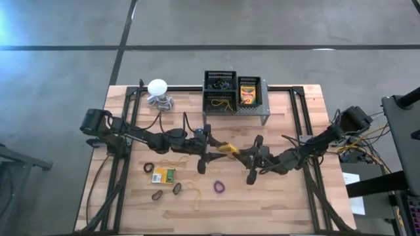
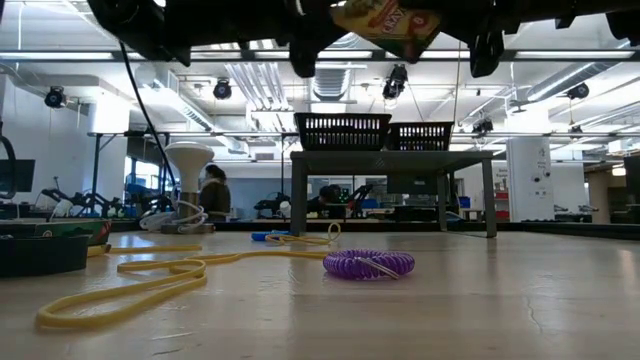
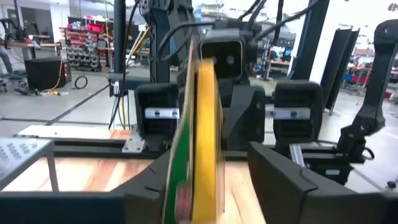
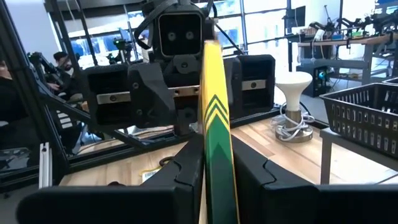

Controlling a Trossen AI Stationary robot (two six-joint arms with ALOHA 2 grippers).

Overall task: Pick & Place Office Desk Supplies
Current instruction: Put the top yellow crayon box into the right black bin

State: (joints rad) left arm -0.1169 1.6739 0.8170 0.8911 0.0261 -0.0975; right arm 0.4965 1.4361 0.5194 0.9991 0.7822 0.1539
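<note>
From above we saw both arms meeting over mid-table, a thin yellow-and-green crayon box (image 1: 228, 149) between the left gripper (image 1: 211, 145) and the right gripper (image 1: 244, 155). The right wrist view showed that gripper's fingers (image 4: 186, 168) pressed flat against the box's two faces, holding it edge-on. The left wrist view showed the left fingers (image 3: 280, 168) standing wide of the same box, clear of it on the visible side. The low view showed the box hanging well above the wooden table (image 2: 500, 290), where a purple coiled loop (image 2: 368, 264) and a long yellow rubber band (image 2: 150, 280) lay. Black wire-mesh bins (image 1: 220, 92) sat on a grey perforated stand (image 1: 264, 111) at the far edge, and a second crayon box (image 1: 163, 175) lay near left.
</note>
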